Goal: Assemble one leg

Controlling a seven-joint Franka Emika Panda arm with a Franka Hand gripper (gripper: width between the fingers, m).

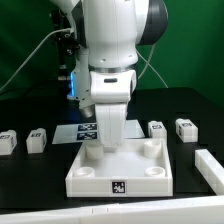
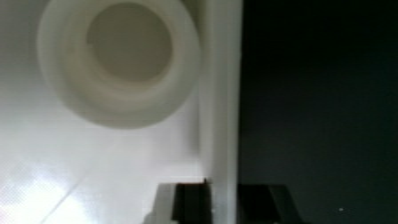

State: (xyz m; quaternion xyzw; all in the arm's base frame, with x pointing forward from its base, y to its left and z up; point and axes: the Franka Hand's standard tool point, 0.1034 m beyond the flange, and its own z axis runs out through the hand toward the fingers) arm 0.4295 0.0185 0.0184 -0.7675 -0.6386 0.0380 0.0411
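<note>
The fingers (image 2: 185,206) hang low over the big white board (image 1: 120,172), close to a round socket (image 2: 125,60) — they are nearly closed. On the black worktop (image 1: 30,172), a leg (image 1: 36,138) and a second leg (image 1: 8,140) sit at the exterior view's left — two more, a third leg (image 1: 157,128) and a fourth leg (image 1: 185,127), sit at its right.

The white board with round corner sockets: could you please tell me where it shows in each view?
Exterior view: the board lies low in the middle, under the arm, flat on the black table.
Wrist view: the board fills the pale part, seen close up, beside the table.
Shared landmark: a round socket, like those at the board's corners; which corner, I cannot tell.
</note>
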